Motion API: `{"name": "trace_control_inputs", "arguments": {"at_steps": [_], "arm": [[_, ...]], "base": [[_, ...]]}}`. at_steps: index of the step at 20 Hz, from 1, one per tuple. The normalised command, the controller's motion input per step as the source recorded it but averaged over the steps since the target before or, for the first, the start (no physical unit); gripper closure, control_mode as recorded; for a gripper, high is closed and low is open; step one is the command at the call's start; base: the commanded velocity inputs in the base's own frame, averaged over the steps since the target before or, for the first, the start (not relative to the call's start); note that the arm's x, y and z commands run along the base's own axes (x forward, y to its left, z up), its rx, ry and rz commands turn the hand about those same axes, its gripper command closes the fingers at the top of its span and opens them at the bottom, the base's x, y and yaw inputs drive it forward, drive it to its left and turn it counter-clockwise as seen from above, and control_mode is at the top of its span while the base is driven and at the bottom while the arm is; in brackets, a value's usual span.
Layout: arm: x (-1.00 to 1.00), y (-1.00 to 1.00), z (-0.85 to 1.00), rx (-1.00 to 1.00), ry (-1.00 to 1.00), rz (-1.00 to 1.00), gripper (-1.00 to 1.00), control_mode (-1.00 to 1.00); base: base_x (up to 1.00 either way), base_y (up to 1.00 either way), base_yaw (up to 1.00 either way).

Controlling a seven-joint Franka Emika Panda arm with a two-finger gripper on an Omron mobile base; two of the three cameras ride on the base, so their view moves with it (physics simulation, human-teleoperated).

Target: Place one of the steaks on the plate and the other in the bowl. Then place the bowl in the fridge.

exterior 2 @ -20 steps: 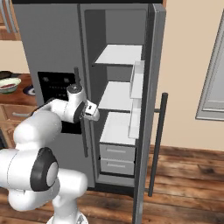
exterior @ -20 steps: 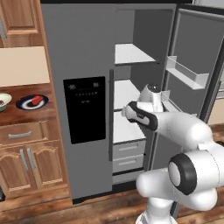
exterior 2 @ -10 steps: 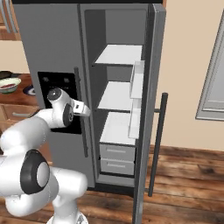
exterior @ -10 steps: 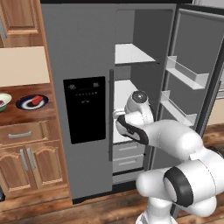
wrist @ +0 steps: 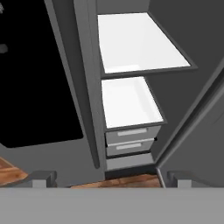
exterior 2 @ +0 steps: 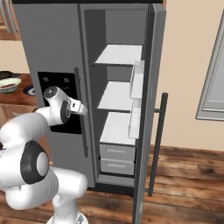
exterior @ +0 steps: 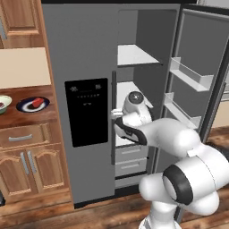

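Note:
The fridge (exterior: 85,53) stands with its right door (exterior: 201,67) swung wide and its white shelves (exterior: 134,56) bare. My gripper (exterior: 117,114) hovers open and empty beside the left door's bar handle (exterior: 113,120), in front of the middle shelf. In the hand view the fingertips (wrist: 41,177) stand far apart over the lower shelf (wrist: 127,103) and drawers (wrist: 129,140). On the counter to the left, the dark plate (exterior: 24,106) carries one steak (exterior: 38,102). The pale bowl (exterior: 4,100) at the frame edge holds the other steak (exterior: 1,106). The right base view shows the bowl (exterior 2: 9,84) too.
The wooden counter (exterior: 27,118) with a drawer and cabinet doors (exterior: 27,165) sits left of the fridge. The open door (exterior 2: 153,87) with its shelf bins (exterior: 190,76) juts out on the right. Wooden floor (exterior 2: 183,175) lies in front.
The hand has drawn back out of the fridge opening and swung left toward the left door's handle. The jaws stayed open. Bowl, plate and steaks have not moved.

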Motion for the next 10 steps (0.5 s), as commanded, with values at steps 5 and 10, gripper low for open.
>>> {"name": "trace_control_inputs", "arguments": {"at_steps": [5,10], "arm": [[0.45,0.25,0.00,0.00,-0.03,0.00,-1.00,-1.00],[0.64,0.09,0.00,0.02,0.00,0.00,-1.00,-1.00]], "base": [[0.00,0.00,0.00],[0.00,0.00,0.00]]}}
